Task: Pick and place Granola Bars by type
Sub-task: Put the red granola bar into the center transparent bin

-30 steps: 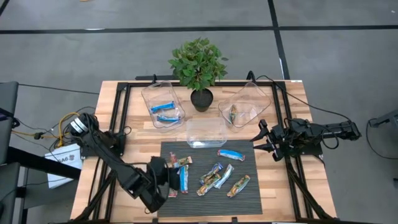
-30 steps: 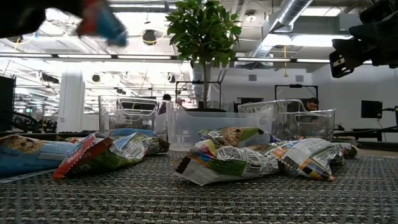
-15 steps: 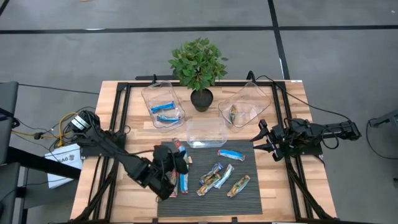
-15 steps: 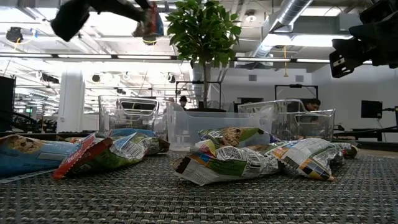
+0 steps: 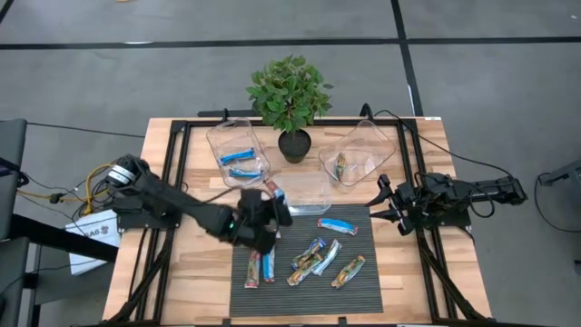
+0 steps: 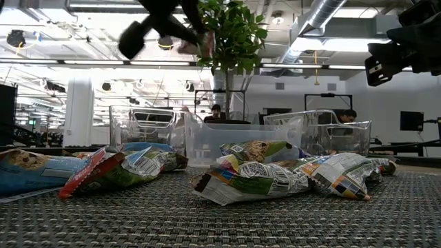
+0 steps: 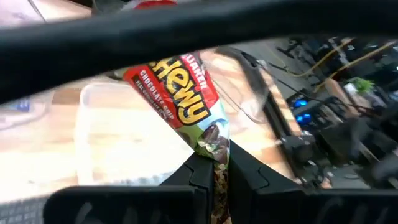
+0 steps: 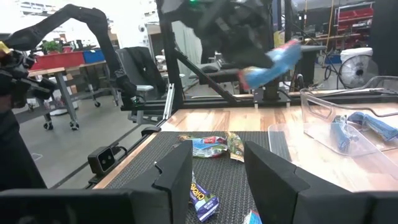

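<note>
- Left gripper (image 5: 269,207), above the mat's (image 5: 363,291) far-left part, just short of the middle tub (image 5: 313,198): clamped tight on the tail end of a red bar (image 7: 183,102), bar lifted clear of the mat.
- Step in hand, as judged: carrying the red bar toward a tub; middle tub looks bare and lies nearest, so likely the target.
- Next move calls for: bar brought over the tub's opening, lowered inside the walls, then jaws spread to drop it.
- Far-left tub (image 5: 238,136): blue bars (image 5: 240,162) inside.
- Loose bars (image 5: 313,258) spread over the mat near the tabletop's near edge, two by the mat's left side (image 5: 260,268).
- Far-right tub (image 5: 381,143): one greenish bar (image 5: 340,166) inside.
- Right gripper (image 5: 385,207), by the tabletop's right edge: partly open, nothing held, waiting.
</note>
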